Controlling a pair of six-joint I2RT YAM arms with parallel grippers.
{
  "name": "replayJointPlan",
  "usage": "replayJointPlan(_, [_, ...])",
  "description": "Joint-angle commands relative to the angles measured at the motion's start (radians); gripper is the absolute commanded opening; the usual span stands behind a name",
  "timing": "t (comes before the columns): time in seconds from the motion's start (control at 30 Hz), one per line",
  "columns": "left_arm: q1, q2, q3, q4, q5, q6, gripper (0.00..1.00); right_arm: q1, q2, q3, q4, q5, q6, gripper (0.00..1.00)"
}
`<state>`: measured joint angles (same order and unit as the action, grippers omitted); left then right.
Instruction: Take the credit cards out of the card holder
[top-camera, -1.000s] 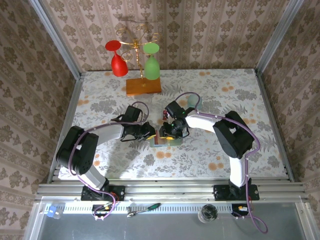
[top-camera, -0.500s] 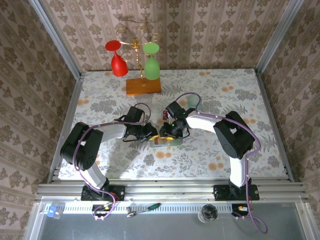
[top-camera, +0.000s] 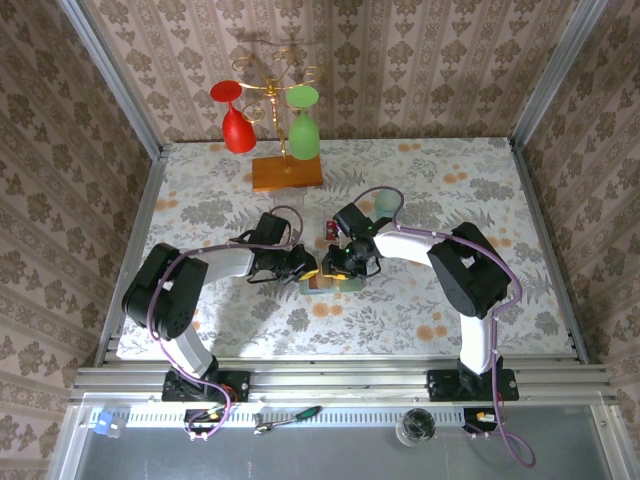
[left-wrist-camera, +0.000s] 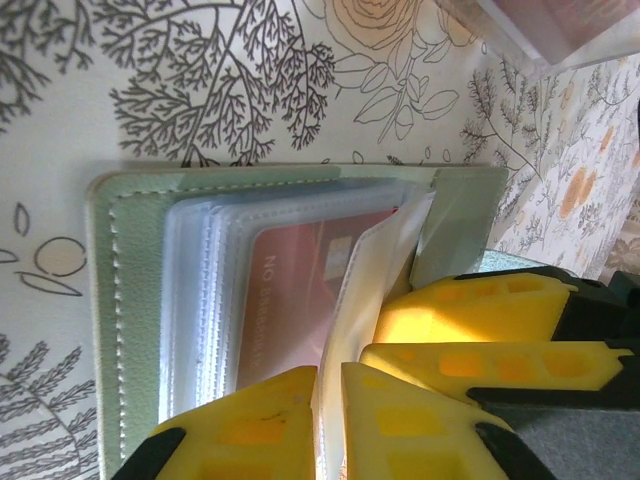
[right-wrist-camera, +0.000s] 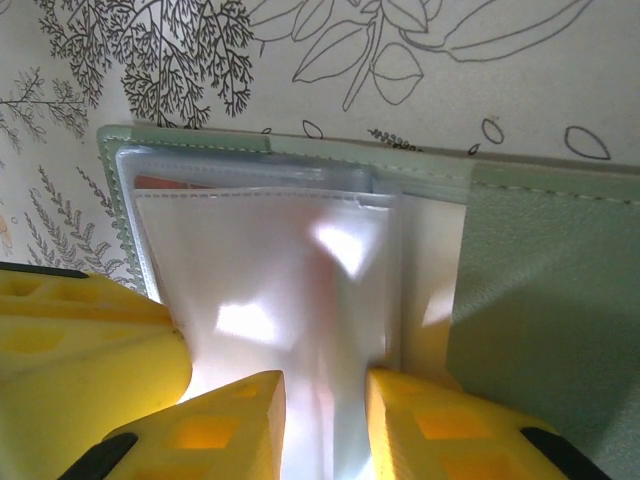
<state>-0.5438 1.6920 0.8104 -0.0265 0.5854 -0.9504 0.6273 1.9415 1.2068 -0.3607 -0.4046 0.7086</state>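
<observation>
The card holder (left-wrist-camera: 100, 300) lies open on the flowered table, pale green, with clear plastic sleeves fanned up from it. A red credit card (left-wrist-camera: 300, 290) sits inside one sleeve. My left gripper (left-wrist-camera: 330, 375) is shut on a thin upright sleeve. My right gripper (right-wrist-camera: 325, 385) comes in from the other side and stands part open at the sleeves; its yellow fingers (left-wrist-camera: 470, 310) lie right beside the left ones. In the right wrist view the card holder (right-wrist-camera: 540, 280) shows a red sliver of card (right-wrist-camera: 160, 183) at its top left. From above, left gripper (top-camera: 305, 268) and right gripper (top-camera: 337, 265) meet over the holder (top-camera: 322, 281).
A wooden slab (top-camera: 287, 172) bearing a rack with a red and a green glass stands at the back. A clear plastic box (left-wrist-camera: 560, 30) lies just beyond the holder. A pale cup (top-camera: 385, 200) stands behind the right arm.
The left gripper has slid a little right, closer to the right gripper. The right jaws have narrowed at the sleeves.
</observation>
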Motion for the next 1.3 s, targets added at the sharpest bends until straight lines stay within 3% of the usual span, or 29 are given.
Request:
replayJointPlan(0.0, [-0.007,0.02,0.027,0.016,0.023,-0.015,0.14,-0.003,-0.029,-0.021,-0.005,-0.012,0.008,0.28])
replayJointPlan(0.6, [-0.033,0.001,0.099,-0.053,0.021,-0.004,0.16,-0.047,-0.153,-0.047,-0.008,0.012,0.0,0.28])
replayJointPlan(1.27, [-0.125,0.149,0.275,-0.071,0.022,-0.018,0.34,-0.128,-0.32,-0.157,-0.016,0.049,-0.027,0.3])
